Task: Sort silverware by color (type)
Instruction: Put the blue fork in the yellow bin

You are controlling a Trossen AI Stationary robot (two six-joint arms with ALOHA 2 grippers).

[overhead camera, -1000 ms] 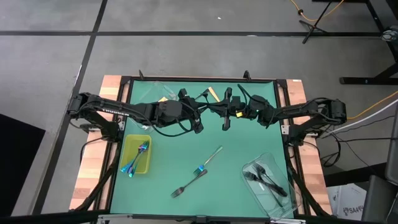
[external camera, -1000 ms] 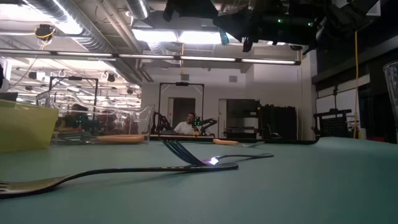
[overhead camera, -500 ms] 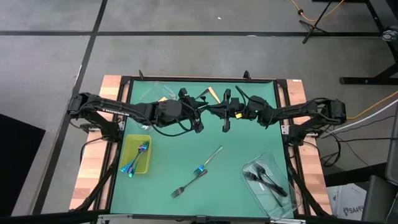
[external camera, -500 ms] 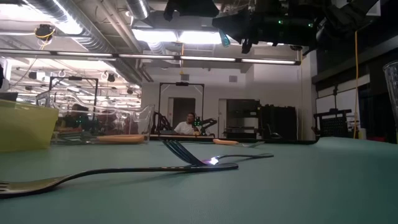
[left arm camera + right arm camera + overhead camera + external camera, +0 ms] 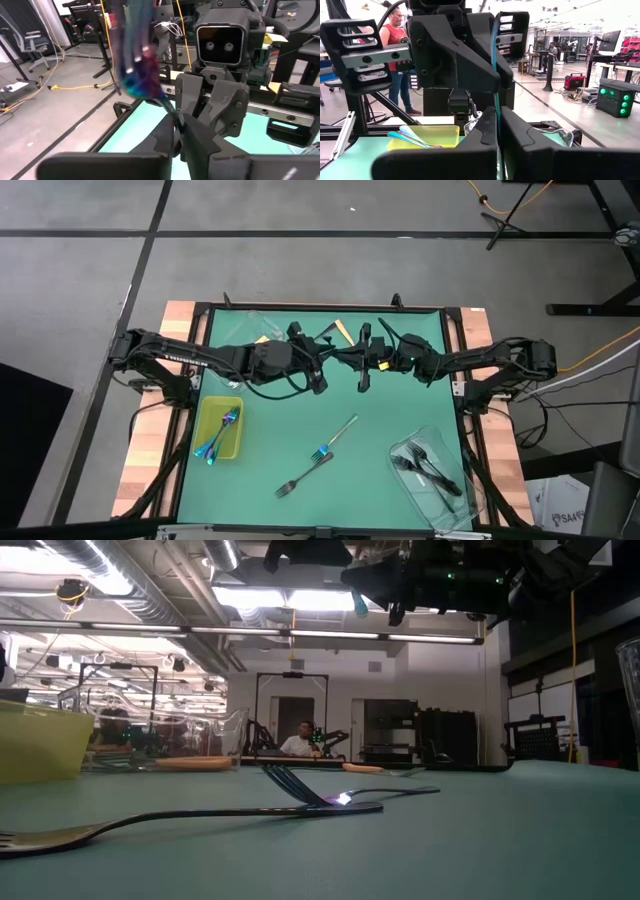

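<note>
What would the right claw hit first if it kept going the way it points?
Most likely the left claw: it sits directly ahead of the right claw, both shut on the iridescent fork above the table. Exact gap unclear.

From above, the dark arms hide the iridescent fork (image 5: 142, 75) passed between the left claw (image 5: 340, 356) and right claw (image 5: 352, 360), its head a blur in the left wrist view, while the low view's edge crops a grey fork (image 5: 190, 818) lying on the worktop (image 5: 380, 450).
</note>
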